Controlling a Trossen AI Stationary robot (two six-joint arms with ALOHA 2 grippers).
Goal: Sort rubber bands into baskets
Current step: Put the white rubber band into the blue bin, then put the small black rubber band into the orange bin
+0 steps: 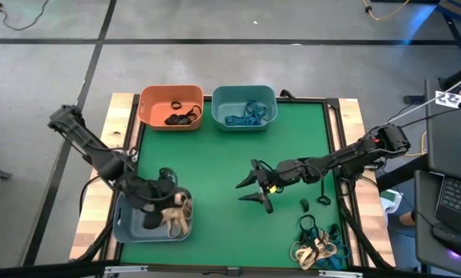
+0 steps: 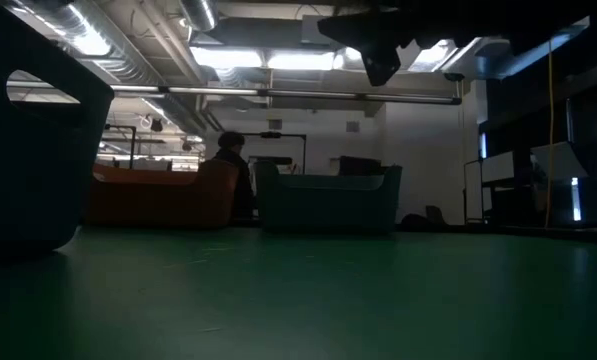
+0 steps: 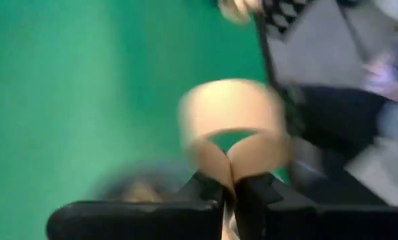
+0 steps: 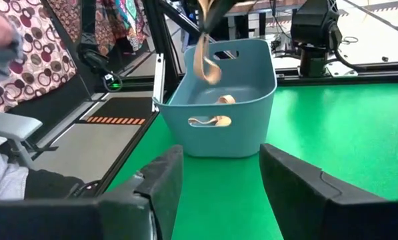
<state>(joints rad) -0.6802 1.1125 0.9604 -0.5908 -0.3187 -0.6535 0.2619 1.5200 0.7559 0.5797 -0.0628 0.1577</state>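
A tan band [image 3: 232, 127] is pinched between the closed fingers [image 3: 205, 193] of the left hand [image 1: 168, 202], its loop standing out past the fingertips. In the right wrist view the same band [image 4: 205, 57] dangles above the grey-blue basket [image 4: 252, 130], where more tan bands [image 4: 220, 100] already lie. From above, that basket [image 1: 126, 224] sits at the table's near left corner, with the left arm reaching in from the left edge, bent at the elbow, its hand over the basket.

The right hand [image 1: 255, 187] hovers over the middle of the green table [image 1: 215, 170], its fingers half open and holding nothing; its arm stretches low and nearly straight from the right edge. In the right wrist view the fingers [image 4: 162, 177] frame the grey-blue basket.

At the far edge stand the orange basket [image 1: 154, 104] with black bands [image 1: 182, 117] in it and, just beside it, the teal basket [image 1: 222, 98] with blue bands [image 1: 247, 114]. A loose pile of bands [image 1: 316, 243] lies at the near right corner, and two black ones [image 1: 304, 205] lie close by.
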